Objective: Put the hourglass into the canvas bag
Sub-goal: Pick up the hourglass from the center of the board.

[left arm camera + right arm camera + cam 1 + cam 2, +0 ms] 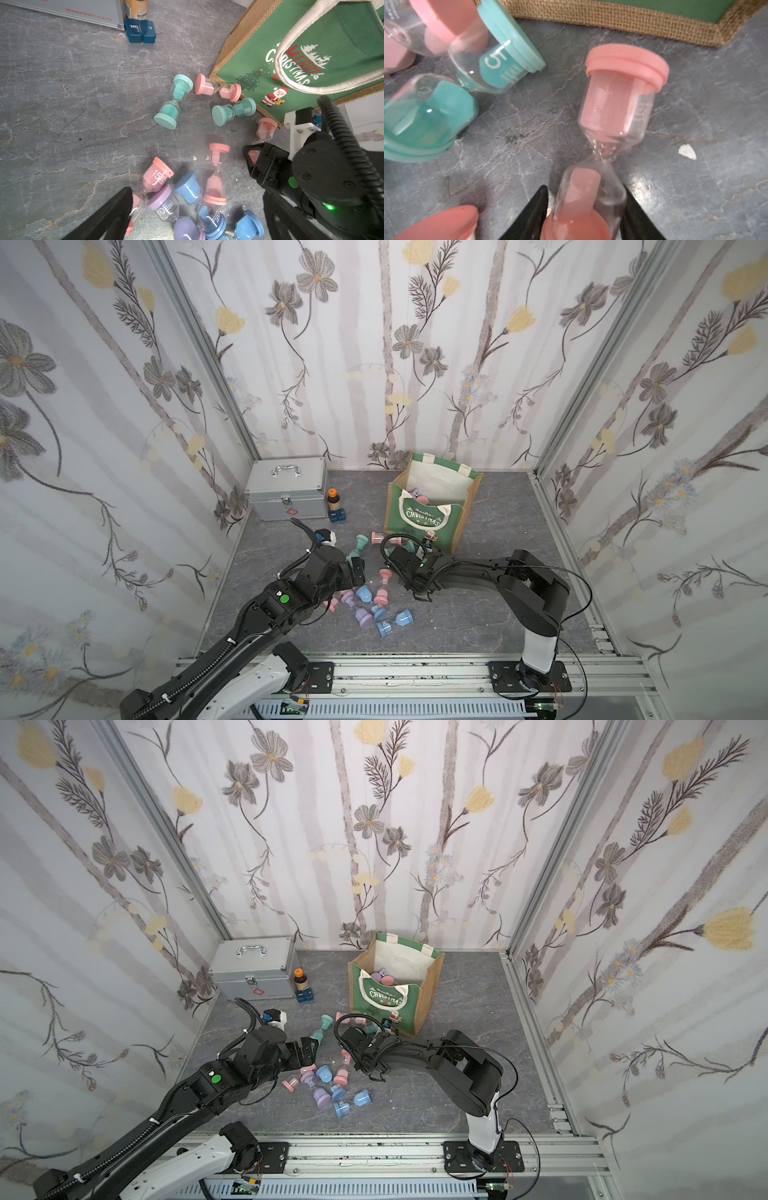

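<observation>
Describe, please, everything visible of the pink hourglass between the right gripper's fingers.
The pink hourglass has two clear glass bulbs joined by a thin neck, pink caps and pink sand in both. It lies on the grey table, one cap toward the bag. The right gripper flanks its other bulb; contact is unclear.

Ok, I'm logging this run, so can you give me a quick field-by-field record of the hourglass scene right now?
Bag: canvas bag upright, open; hourglasses already inside
Right gripper: straddles pink hourglass near the bag; firm grip unclear
Left gripper: open, holding nothing, by the loose hourglass pile
Table: several more hourglasses lie loose
</observation>
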